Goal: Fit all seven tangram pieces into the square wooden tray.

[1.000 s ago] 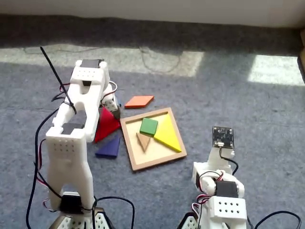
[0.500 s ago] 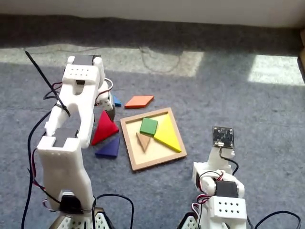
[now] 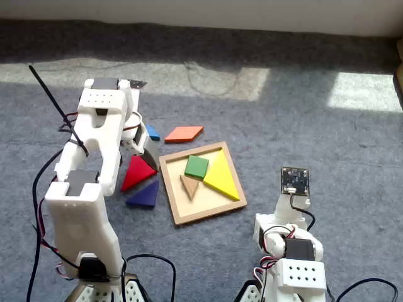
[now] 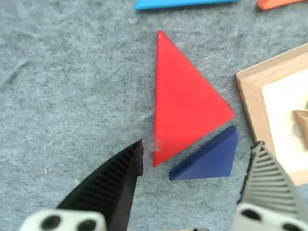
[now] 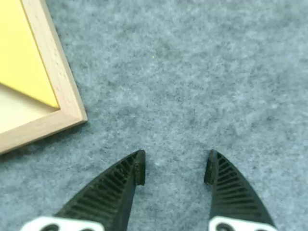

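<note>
The square wooden tray (image 3: 208,215) holds a green square (image 3: 196,166), a yellow triangle (image 3: 221,177) and a small tan triangle (image 3: 189,186). Left of it on the carpet lie a red triangle (image 3: 137,172), a dark blue triangle (image 3: 145,195), a light blue piece (image 3: 152,133) and an orange parallelogram (image 3: 184,133). My left gripper (image 4: 198,147) hangs open above the red triangle (image 4: 185,108) and dark blue triangle (image 4: 209,159), holding nothing. The right gripper (image 5: 175,167) is open over bare carpet beside the tray's corner (image 5: 57,96).
Grey carpet covers the floor all round, with sunlit patches at the back. The right arm (image 3: 289,248) sits folded near the front, right of the tray. Cables trail at the left arm's base (image 3: 94,270).
The left gripper has risen a little and now hangs just above the red triangle. The right arm has not moved.
</note>
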Robot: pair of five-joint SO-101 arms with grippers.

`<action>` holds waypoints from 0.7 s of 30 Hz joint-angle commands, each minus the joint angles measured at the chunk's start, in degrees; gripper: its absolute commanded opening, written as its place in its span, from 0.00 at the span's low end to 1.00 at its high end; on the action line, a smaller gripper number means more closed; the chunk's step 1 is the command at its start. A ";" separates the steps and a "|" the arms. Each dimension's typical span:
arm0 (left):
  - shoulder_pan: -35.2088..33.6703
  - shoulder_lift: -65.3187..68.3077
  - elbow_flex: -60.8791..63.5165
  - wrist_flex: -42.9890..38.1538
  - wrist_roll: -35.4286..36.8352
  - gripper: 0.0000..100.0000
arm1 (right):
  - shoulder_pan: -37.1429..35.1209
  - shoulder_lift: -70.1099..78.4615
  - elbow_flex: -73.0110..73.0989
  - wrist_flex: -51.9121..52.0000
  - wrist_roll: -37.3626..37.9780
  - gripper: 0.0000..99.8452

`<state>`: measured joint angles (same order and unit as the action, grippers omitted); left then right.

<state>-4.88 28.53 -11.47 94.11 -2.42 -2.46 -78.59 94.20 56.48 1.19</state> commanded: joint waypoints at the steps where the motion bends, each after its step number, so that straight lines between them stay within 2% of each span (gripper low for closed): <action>1: -0.57 0.75 -0.31 -2.46 -1.32 0.35 | 0.84 0.04 0.66 -0.40 0.44 0.20; 6: -0.40 6.20 -0.40 -7.30 -1.32 0.35 | 0.84 0.04 0.66 -0.40 0.44 0.20; 17: -0.48 7.52 -0.31 -7.47 -3.87 0.35 | 0.84 0.04 0.66 -0.40 0.44 0.20; 21: -0.04 7.69 -0.31 -7.74 -4.13 0.26 | 0.84 0.04 0.66 -0.40 0.44 0.20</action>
<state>-4.97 36.26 -11.56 87.08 -6.02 -2.46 -78.59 94.20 56.48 1.19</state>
